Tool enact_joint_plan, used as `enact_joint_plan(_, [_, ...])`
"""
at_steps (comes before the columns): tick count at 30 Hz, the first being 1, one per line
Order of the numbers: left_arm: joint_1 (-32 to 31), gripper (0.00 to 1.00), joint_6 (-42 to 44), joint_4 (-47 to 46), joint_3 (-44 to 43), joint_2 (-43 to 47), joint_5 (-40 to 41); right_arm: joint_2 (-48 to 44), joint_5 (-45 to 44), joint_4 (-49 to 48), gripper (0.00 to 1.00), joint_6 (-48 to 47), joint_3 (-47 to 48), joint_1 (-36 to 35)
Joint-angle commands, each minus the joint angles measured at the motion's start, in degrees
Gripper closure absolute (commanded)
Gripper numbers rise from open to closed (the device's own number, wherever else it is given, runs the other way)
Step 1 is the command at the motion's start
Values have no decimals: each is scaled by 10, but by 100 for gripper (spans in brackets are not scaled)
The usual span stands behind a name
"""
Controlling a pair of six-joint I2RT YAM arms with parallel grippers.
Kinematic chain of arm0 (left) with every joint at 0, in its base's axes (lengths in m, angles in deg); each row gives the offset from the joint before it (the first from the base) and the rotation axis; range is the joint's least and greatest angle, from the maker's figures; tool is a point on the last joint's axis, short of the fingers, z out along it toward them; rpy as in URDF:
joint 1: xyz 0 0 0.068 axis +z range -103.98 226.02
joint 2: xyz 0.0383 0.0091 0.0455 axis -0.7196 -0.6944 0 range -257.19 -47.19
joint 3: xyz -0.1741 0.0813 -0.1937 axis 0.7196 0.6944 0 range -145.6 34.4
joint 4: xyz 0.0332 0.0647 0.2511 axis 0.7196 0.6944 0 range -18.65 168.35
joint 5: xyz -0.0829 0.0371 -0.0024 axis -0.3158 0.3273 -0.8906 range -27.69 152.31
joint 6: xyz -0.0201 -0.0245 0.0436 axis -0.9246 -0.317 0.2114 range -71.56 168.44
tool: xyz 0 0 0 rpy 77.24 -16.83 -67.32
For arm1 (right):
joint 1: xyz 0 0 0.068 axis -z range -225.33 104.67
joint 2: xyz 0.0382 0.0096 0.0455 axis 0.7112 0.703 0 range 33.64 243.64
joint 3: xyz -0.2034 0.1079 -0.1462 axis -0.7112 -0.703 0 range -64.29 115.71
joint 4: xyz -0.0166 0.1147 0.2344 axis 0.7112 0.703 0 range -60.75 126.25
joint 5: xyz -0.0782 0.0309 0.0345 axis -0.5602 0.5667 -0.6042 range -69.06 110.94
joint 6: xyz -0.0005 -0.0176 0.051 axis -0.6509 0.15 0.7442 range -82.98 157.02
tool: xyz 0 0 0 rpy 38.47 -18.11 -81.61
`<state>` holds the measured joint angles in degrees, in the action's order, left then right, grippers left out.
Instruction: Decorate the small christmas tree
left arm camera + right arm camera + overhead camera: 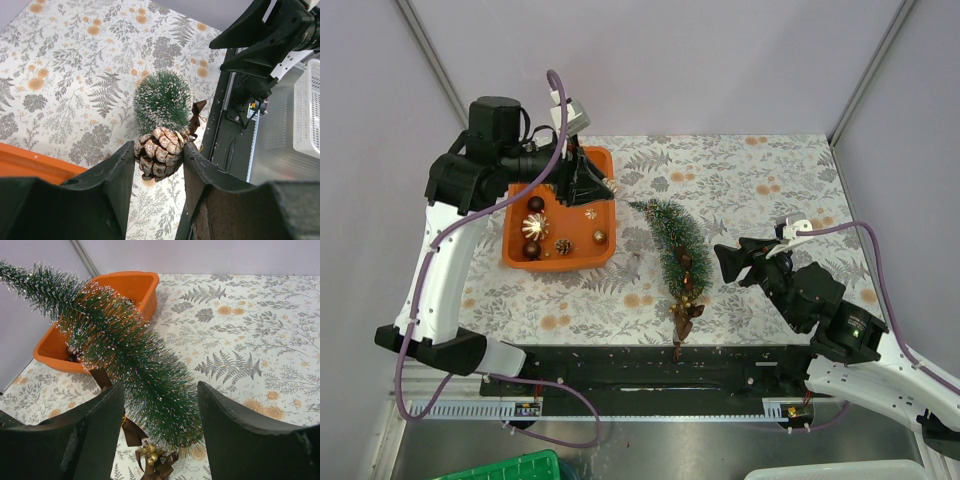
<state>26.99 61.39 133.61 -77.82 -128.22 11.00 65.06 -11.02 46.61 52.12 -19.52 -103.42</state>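
The small christmas tree [675,245] stands upright on the patterned table, with brown ribbon and gold beads [685,310] near its base. It also shows in the left wrist view [162,102] and the right wrist view [140,365]. My left gripper [592,188] hovers over the right end of the orange tray [605,160]. It is shut on a brown pinecone [159,150] with frosted scales. My right gripper [725,262] is open and empty just right of the tree's lower part, its fingers [95,430] on either side of the bristles but apart from them.
The orange tray holds several small ornaments: brown balls [535,204], a gold ball [599,237] and a pinecone [562,246]. A black rail [650,360] runs along the table's near edge. A white basket [312,110] sits beyond the rail.
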Motion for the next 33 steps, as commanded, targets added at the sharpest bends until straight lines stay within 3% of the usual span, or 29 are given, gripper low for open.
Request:
enact_joint_plan(1, [0, 98, 8, -64, 11, 38, -41, -1, -1, -19, 32, 4, 14, 3])
enact_joint_plan(33, [0, 99, -50, -159, 85, 35, -68, -13, -3, -17, 34, 7, 8, 3])
